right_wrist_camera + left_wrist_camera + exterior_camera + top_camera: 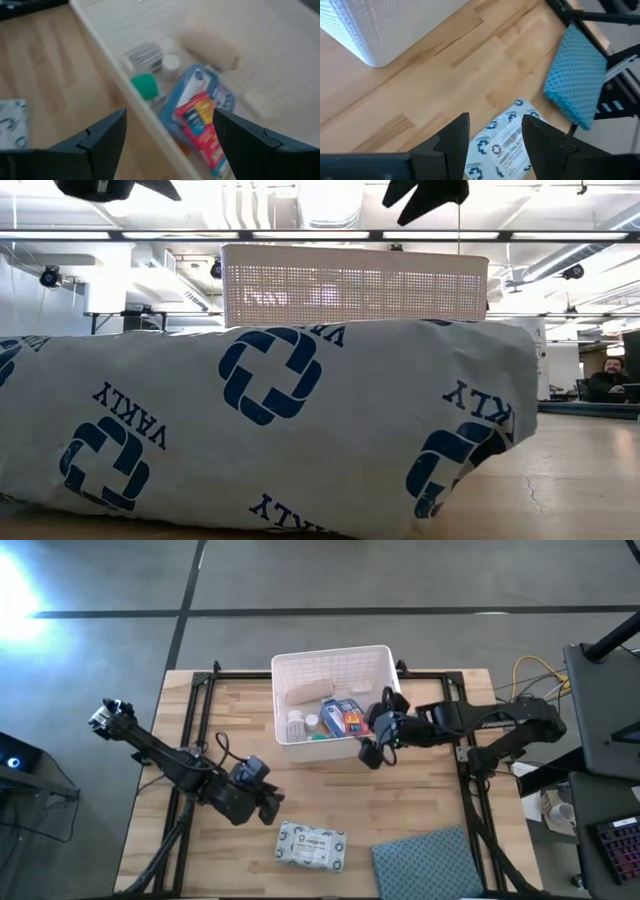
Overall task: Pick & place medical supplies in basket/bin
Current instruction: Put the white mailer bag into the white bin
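A pale wooden table stands on a grey concrete floor. At its far middle sits the white basket, already holding boxes, a roll and bottles. The right gripper hangs over the basket's near right corner, fingers spread wide, empty. The left gripper hovers just beside the flat packet near the front edge, fingers apart, holding nothing. A blue cloth lies to the packet's right.
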Motion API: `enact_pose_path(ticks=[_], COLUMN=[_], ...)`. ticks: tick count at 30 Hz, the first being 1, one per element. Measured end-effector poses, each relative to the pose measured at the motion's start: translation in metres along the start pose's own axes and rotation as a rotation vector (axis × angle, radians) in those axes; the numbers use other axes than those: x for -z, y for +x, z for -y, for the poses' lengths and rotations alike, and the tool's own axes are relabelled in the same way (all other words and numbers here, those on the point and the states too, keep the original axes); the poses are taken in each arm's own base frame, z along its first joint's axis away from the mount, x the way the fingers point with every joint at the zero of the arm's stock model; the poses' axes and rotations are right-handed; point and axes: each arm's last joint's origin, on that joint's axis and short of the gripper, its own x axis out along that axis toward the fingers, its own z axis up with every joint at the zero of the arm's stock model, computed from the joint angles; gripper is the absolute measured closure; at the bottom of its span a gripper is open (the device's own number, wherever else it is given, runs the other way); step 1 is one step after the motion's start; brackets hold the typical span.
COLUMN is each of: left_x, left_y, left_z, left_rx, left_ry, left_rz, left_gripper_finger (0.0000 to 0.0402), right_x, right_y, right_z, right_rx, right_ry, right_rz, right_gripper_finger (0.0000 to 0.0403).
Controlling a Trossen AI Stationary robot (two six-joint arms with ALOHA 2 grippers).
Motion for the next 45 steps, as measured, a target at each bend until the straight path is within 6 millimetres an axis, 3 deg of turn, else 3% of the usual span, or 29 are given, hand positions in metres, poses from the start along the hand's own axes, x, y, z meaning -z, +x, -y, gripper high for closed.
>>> enact_pose_path(ticks=[4, 11, 17, 23, 30, 36, 42, 45], left_x=[0.004, 0.017, 0.044, 0.08, 0.13, 0.172, 0.188, 0.188], left_y=[0.005, 0.011, 0.02, 0.031, 0.042, 0.079, 0.118, 0.135], left_z=[-0.005, -0.01, -0.009, -0.014, -0.024, -0.007, 0.023, 0.029], left_rx=[-0.023, 0.004, 0.157, 0.292, 0.311, 0.271, 0.246, 0.232], left_ry=[0.013, 0.03, 0.018, -0.159, -0.469, -0.579, -0.551, -0.531], left_rz=[-0.007, -0.197, -0.396, -0.481, -0.601, -0.666, -0.622, -0.58], left_gripper_finger=[0.024, 0.024, 0.024, 0.024, 0.0242, 0.0264, 0.0276, 0.0277], right_x=[0.007, 0.016, 0.03, 0.059, 0.1, 0.13, 0.15, 0.149], right_y=[0.001, -0.001, 0.001, 0.014, 0.042, 0.076, 0.109, 0.123], right_z=[-0.009, -0.032, -0.045, -0.06, -0.075, -0.08, -0.092, -0.104], right_rx=[-0.058, -0.411, -0.506, -0.571, -0.652, -0.669, -0.59, -0.586], right_ry=[0.027, 0.074, 0.111, 0.148, 0.322, 0.49, 0.527, 0.528], right_rz=[-0.025, -0.153, -0.213, -0.301, -0.309, -0.286, -0.33, -0.332], right_gripper_finger=[0.0118, 0.0127, 0.0129, 0.0135, 0.014, 0.0141, 0.0142, 0.0143])
